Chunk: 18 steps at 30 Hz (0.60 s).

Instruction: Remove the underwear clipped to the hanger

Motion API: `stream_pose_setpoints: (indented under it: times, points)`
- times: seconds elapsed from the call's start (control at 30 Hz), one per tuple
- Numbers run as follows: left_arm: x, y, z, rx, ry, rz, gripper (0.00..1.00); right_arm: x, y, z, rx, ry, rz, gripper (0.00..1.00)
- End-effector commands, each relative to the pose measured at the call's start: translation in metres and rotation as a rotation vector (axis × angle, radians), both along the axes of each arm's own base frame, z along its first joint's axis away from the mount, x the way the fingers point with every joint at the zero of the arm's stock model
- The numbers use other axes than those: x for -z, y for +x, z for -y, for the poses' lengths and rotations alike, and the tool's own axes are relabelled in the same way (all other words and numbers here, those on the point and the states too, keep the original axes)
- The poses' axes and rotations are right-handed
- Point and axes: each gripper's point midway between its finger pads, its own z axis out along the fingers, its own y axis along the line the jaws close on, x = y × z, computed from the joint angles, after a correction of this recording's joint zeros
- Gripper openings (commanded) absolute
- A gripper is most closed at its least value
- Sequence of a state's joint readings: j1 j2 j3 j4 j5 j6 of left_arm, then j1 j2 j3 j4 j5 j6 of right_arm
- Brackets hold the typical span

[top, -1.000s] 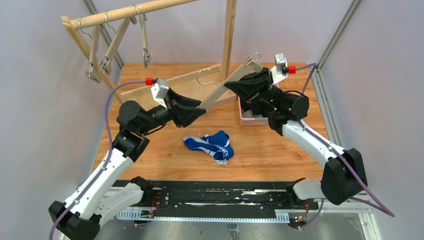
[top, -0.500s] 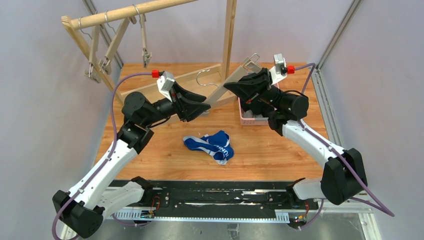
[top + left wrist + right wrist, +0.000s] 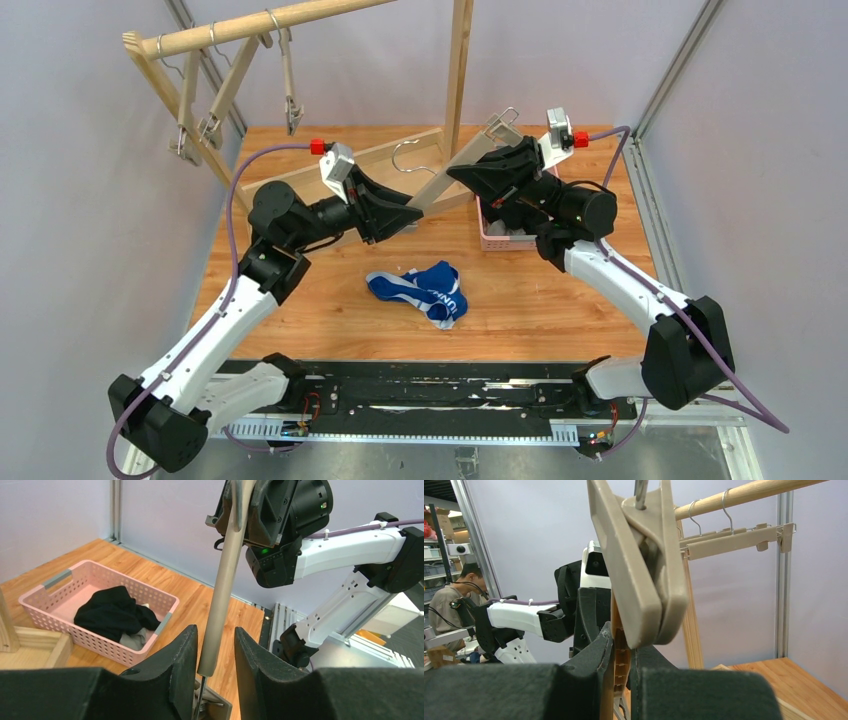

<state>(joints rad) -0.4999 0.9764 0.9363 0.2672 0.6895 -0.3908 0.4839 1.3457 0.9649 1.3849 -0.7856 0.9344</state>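
Left hand (image 3: 215, 640) has moved about level over the last second to the lower end of the hanger (image 3: 225, 580) and has been narrowing; its fingers now stand part open on either side of the bar, with a sliver of gap on one side, so no firm hold is confirmed. Right hand (image 3: 621, 645) is closed tight on the bar below the clip at the hanger's upper end and carries it tilted.

Finding: no garment is seen on the hanger. Blue underwear (image 3: 425, 290) lies crumpled on the desk (image 3: 560, 300), on the near side of the hanger and apart from it. Black underwear (image 3: 112, 612) and grey underwear (image 3: 134, 641) lie in the pink basket (image 3: 95, 640), just right of the hanger. In my judgement unclipping is complete, and the left hand's approach reads as a second hold on the bare hanger.

Clearances: the rack's post (image 3: 460, 60) and base beam (image 3: 370, 160) sit close behind the hanger, its hook (image 3: 405, 150) near the beam. Free room lies on the hanger's near side.
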Motion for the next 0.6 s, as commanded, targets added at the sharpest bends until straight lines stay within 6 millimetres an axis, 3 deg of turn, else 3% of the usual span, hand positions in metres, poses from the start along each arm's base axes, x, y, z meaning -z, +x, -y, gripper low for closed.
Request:
stream_pose_setpoints:
  times: [0.0, 0.07, 0.17, 0.37, 0.4, 0.53, 0.57]
  points:
    - [-0.009, -0.004, 0.005, 0.044, -0.017, 0.029, 0.37, -0.012, -0.014, 0.000, -0.018, 0.026, 0.064, 0.01]
    - [-0.010, -0.005, 0.005, 0.048, -0.021, 0.039, 0.31, -0.011, -0.014, -0.002, -0.022, 0.024, 0.063, 0.01]
    - [-0.013, -0.006, 0.005, 0.048, -0.024, 0.052, 0.01, -0.009, -0.013, -0.003, -0.027, 0.017, 0.056, 0.01]
    - [-0.023, -0.014, 0.001, 0.052, -0.038, 0.083, 0.00, 0.001, -0.008, -0.007, -0.034, -0.006, 0.020, 0.01]
    - [-0.026, -0.016, 0.000, 0.051, -0.042, 0.089, 0.00, 0.004, -0.006, -0.008, -0.032, -0.012, 0.011, 0.05]
    - [-0.035, -0.022, -0.005, 0.044, -0.064, 0.098, 0.00, 0.015, -0.002, -0.010, -0.021, -0.041, -0.021, 0.60]
    - [-0.037, -0.024, -0.006, 0.040, -0.067, 0.100, 0.00, 0.019, -0.001, -0.011, -0.017, -0.055, -0.028, 0.63]
